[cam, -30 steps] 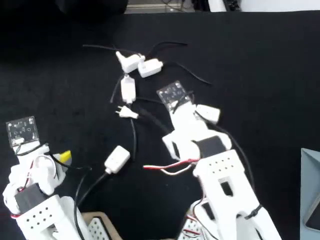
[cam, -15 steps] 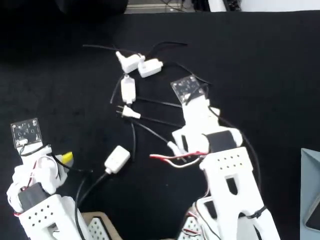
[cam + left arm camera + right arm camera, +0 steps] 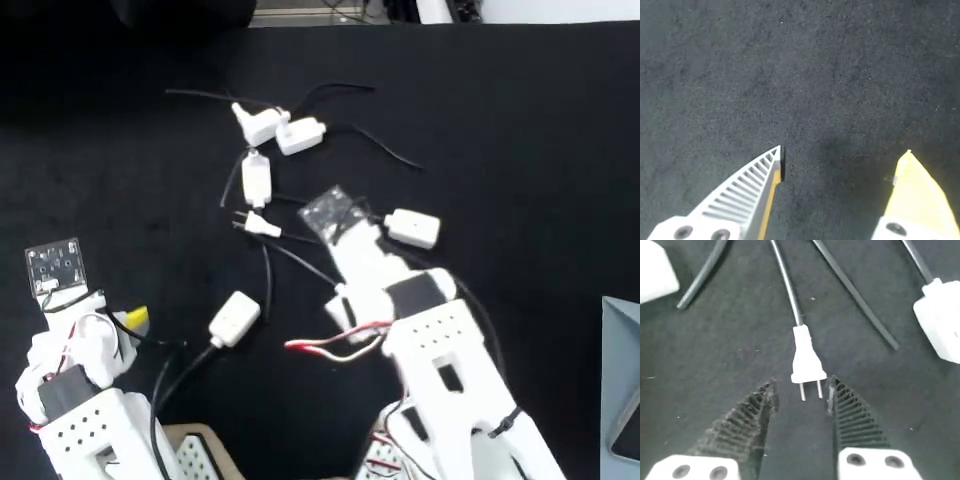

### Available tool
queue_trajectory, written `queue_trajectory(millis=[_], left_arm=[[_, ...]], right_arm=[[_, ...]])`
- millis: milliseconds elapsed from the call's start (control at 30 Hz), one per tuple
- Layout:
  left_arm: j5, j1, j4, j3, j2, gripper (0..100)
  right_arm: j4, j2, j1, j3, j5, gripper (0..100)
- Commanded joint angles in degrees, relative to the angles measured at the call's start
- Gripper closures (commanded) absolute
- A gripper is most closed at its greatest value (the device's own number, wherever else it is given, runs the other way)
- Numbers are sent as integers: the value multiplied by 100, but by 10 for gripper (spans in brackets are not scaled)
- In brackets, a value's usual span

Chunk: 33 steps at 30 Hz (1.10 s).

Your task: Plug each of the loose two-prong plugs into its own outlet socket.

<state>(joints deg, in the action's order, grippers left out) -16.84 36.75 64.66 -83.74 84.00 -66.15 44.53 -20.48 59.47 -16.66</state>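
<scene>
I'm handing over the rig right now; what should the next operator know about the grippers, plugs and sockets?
Left gripper: open, empty, over bare black cloth.
Right gripper: open, fingertips flanking the prongs of a white plug lying flat, not yet gripped.
One socket block between the arms, a second socket block beside the right arm; more white pieces farther back, joined or not I cannot tell.
Done: nothing confirmed. Left: grasp this plug, seat it in a socket, then the rest.

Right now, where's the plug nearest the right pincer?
Right wrist view: the plug lies on the table, prongs pointing into the open right pincer.
</scene>
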Motion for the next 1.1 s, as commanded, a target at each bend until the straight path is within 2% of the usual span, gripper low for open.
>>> queue_trajectory(millis=[0, 133, 367, 867, 1033, 1067], left_arm=[[-9, -374, -62, 22, 53, 650], [-9, -374, -62, 22, 53, 650], [-9, -374, -53, 13, 53, 650], [-26, -356, -53, -22, 53, 650], [-44, -356, -62, -40, 53, 650], [-44, -356, -62, -40, 53, 650]], right_arm=[[79, -356, -352, -66, -44, 835], [782, -1305, -369, -110, -18, 836], [765, -2492, -255, -752, -18, 836], [1002, -3890, 466, -1393, -273, 843], [1046, -3864, 695, -1552, -615, 990], [1011, -3820, 738, -1569, -659, 984]])
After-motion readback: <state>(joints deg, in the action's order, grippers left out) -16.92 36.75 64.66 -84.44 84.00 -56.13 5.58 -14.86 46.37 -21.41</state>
